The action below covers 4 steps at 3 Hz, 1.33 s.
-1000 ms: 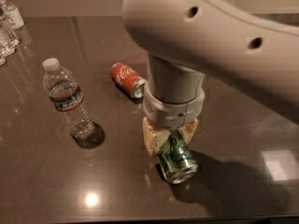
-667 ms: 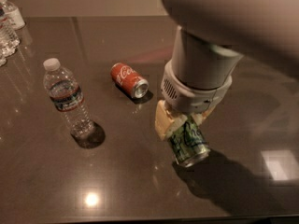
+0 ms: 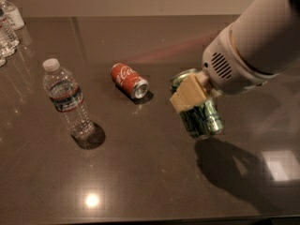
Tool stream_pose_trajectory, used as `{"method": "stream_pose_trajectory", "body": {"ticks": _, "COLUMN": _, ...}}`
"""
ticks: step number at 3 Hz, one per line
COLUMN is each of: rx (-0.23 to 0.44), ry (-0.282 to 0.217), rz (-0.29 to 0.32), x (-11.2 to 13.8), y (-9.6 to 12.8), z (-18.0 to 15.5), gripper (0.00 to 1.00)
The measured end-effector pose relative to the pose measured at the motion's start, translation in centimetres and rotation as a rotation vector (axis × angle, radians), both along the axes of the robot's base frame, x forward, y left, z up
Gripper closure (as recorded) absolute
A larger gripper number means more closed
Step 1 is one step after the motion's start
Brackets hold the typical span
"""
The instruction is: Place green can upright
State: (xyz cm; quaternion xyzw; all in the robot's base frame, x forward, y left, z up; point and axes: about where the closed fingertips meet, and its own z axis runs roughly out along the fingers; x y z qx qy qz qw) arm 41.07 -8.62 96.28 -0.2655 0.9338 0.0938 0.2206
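The green can (image 3: 202,118), with a green and white label and silver rims, is held in my gripper (image 3: 192,95) at the centre right of the camera view. It is lifted off the dark table (image 3: 154,172) and hangs close to upright, slightly tilted, above its shadow. My gripper is shut on the can's upper part, with a cream finger pad (image 3: 187,93) across its front. The white arm comes in from the upper right and hides the can's far side.
A red Coca-Cola can (image 3: 129,80) lies on its side left of my gripper. A clear water bottle (image 3: 66,98) stands upright at the left. More bottles (image 3: 8,25) stand at the far left edge.
The arm has swung from above the can to the upper right. The green can has lifted off the table and turned from lying tilted to nearly upright.
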Motion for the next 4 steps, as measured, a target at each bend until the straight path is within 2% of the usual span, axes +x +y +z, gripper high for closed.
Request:
{"method": "stream_pose_trajectory", "body": {"ticks": 1, "rx": 0.144, "ry": -0.109, "rz": 0.037, "x": 1.2, "y": -0.7, "z": 1.2, "gripper": 1.0}}
{"method": "stream_pose_trajectory", "body": {"ticks": 2, "rx": 0.259, "ry": -0.189, "rz": 0.064, "x": 1.9, "y": -1.2, "z": 1.2, "gripper": 1.0}}
{"method": "stream_pose_trajectory", "body": {"ticks": 4, "rx": 0.453, "ry": -0.3, "rz": 0.117, "x": 2.1, "y": -1.5, "z": 0.3, "gripper": 1.0}}
